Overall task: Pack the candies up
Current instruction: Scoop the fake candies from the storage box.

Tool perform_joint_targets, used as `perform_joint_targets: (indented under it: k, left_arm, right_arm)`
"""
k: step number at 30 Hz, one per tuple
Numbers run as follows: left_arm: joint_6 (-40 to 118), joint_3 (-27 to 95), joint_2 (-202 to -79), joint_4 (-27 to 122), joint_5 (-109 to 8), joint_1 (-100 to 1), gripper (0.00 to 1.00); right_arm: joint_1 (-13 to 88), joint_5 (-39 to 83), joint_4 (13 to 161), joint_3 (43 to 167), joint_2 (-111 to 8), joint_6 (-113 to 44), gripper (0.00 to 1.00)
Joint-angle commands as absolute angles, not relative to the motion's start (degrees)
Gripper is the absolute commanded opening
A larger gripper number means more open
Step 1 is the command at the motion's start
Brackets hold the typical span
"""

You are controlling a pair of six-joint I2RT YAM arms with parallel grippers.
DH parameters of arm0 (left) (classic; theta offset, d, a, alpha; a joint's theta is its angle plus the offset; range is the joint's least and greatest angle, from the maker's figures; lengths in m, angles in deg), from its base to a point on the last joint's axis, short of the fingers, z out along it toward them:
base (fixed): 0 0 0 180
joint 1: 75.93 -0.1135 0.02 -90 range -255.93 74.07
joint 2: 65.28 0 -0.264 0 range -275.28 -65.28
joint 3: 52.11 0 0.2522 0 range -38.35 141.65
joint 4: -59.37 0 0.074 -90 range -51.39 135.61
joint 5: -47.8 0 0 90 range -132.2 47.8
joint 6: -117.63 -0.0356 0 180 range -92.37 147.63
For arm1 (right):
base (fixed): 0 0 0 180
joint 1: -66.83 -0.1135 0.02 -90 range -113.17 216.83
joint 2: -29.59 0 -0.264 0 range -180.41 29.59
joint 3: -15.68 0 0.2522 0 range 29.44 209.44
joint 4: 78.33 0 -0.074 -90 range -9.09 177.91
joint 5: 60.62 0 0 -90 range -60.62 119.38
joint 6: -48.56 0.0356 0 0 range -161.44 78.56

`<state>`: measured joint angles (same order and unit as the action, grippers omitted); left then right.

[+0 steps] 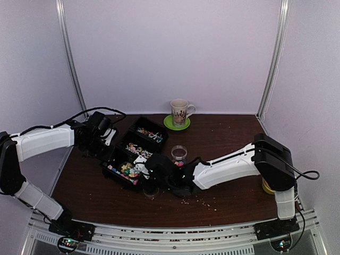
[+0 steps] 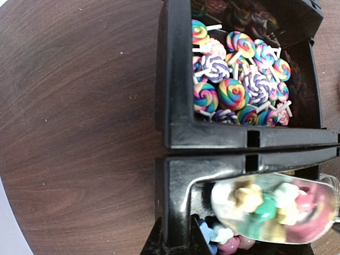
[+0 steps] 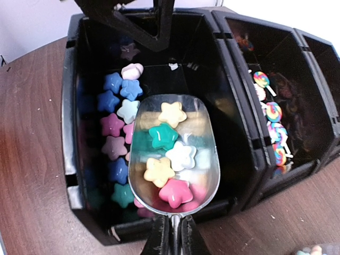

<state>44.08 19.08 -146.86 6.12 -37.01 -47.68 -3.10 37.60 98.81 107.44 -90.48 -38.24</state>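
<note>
The dark wooden table [image 1: 228, 138] carries a diagonal row of 3 black bins [image 1: 139, 139], with both arms reaching in to it. The right gripper [image 3: 171, 240] is closed tight on the thin handle of a metal scoop [image 3: 211, 159]. Its 2 fingers are pressed against the stem with no gap showing. The scoop hangs level over the nearest bin, the star bin [image 3: 71, 159].

The left gripper [image 2: 174, 240] is at the far end of that same bin. It has 1 finger outside and 1 inside the end wall, both lying against it, so it is clamped on the wall.

The next bin along, the lollipop bin [image 2: 175, 79], is heaped with swirled lollipops [image 2: 232, 93]. A mug [image 1: 179, 110] on a green saucer [image 1: 171, 125] stands at the back, and a small clear jar [image 1: 179, 153] sits beside the bins.

The candies [image 3: 163, 136] are stars. 5 lie in the scoop: 2 yellow, 1 green, 1 white and 1 pink. More lie loose on the star bin's floor.
</note>
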Motion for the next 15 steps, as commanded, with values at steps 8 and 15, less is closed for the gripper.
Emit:
perform_joint_targets:
  k: [8,15]
  left_arm:
    - [45.83,22.79,-144.73,14.08,-36.45,-48.48,0.00]
    - [45.91,22.74,-144.73,13.84,-36.13,-48.85,0.00]
  right_arm:
    - [-2.54,40.80,103.66,99.06,-78.72,-39.18,0.00]
    - [-2.46,40.75,107.69,92.84,-72.12,-40.92,0.00]
